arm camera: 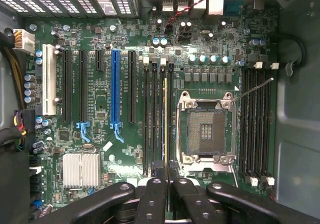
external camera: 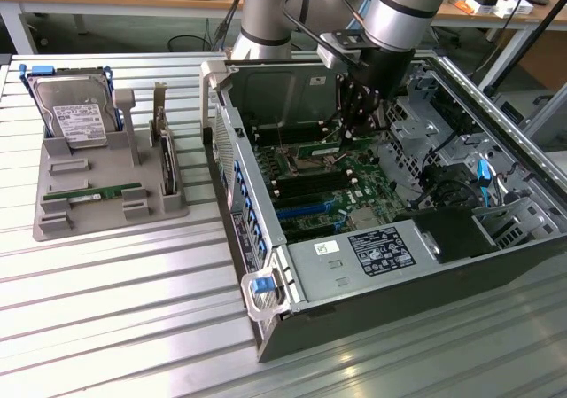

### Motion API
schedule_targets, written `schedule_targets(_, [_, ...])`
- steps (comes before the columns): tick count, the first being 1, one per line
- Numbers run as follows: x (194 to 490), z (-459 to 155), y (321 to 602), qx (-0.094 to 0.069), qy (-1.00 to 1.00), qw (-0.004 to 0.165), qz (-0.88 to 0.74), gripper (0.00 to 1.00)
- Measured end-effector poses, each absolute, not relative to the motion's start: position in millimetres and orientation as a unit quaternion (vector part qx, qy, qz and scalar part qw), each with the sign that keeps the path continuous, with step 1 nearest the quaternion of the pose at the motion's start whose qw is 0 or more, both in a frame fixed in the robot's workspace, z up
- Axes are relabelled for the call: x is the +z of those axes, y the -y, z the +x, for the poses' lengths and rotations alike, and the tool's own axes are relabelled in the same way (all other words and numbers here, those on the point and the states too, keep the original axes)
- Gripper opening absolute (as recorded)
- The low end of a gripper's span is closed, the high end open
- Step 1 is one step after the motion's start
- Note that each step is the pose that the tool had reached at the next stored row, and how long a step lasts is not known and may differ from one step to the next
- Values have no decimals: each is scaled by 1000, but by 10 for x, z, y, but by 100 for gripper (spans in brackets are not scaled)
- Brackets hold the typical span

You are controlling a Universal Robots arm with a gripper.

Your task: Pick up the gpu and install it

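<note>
Gripping a RAM stick edge-on, hand closed on it, apparently over a slot on the motherboard, inside the case.

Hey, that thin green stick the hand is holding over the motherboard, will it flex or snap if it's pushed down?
Probably stiff: the RAM stick reads as a straight, unsagging edge from the hand. Likely light, being so thin. Possibly fragile: that thin board could crack if pushed crooked into the slots.
</note>
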State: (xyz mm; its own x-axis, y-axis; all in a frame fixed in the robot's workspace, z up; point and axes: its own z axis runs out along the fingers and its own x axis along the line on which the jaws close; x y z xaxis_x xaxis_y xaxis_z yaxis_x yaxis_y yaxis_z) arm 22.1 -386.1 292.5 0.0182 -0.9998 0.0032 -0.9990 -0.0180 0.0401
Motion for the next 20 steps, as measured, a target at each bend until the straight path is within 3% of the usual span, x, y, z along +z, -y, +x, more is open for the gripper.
schedule_targets(20, [2882,221,3861,-13,701,15,713,12])
